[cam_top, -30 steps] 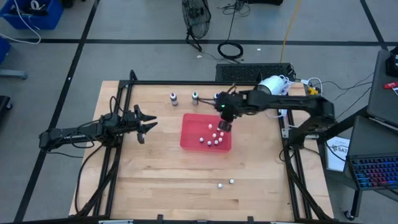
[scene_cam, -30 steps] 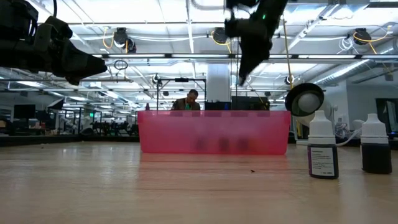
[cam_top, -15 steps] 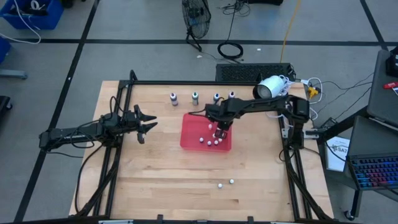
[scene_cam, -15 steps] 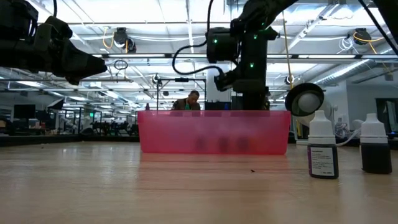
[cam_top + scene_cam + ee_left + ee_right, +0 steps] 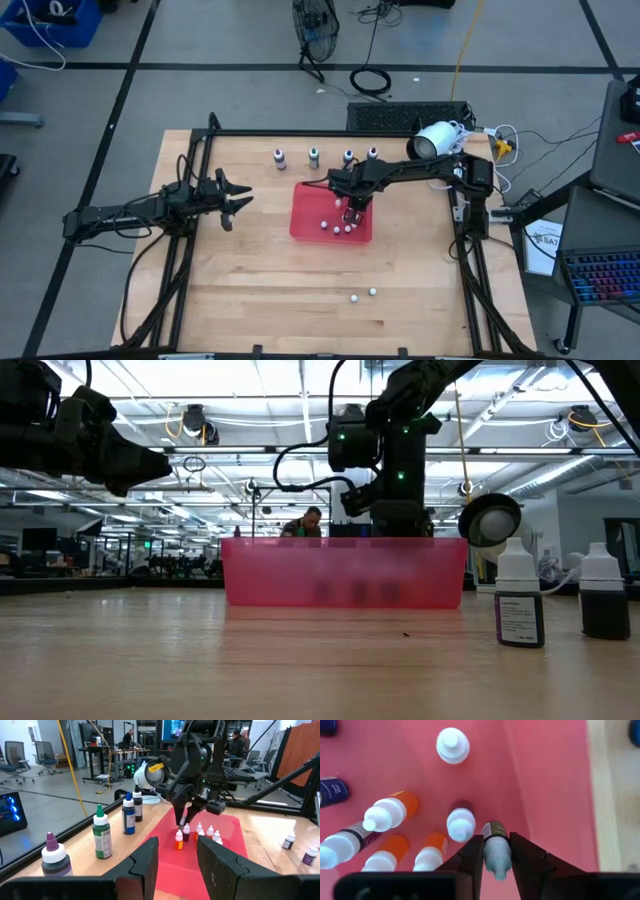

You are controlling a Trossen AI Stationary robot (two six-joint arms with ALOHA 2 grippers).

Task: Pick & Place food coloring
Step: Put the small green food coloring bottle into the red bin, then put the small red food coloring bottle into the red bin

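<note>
From above we see the right gripper (image 5: 350,212) down inside the red bin (image 5: 305,222) at mid-table, among white-capped bottles too small to sort there. Its own wrist view fills that in: a dark bottle (image 5: 496,847) with a pale cap sits between the two fingers (image 5: 470,857), standing on the bin floor (image 5: 545,780) just beside the other white-capped bottles (image 5: 460,824), several with orange bodies. The fingers flank it closely; we cannot tell whether they grip it or have let go.

The left wrist view shows the same spot from the side, the right gripper (image 5: 184,822) reaching down to the cluster in the bin (image 5: 165,845). This view gives cap colours for the row near the table's far edge: purple (image 5: 52,856), green (image 5: 101,832), blue (image 5: 129,813). From above we count four bottles in that row (image 5: 313,155).

The left gripper (image 5: 232,199) hangs above the table's left side, well apart from the bin, fingers partly open.

The low view adds two bottles (image 5: 519,594) standing right of the bin (image 5: 345,573), and a person beyond it.
</note>
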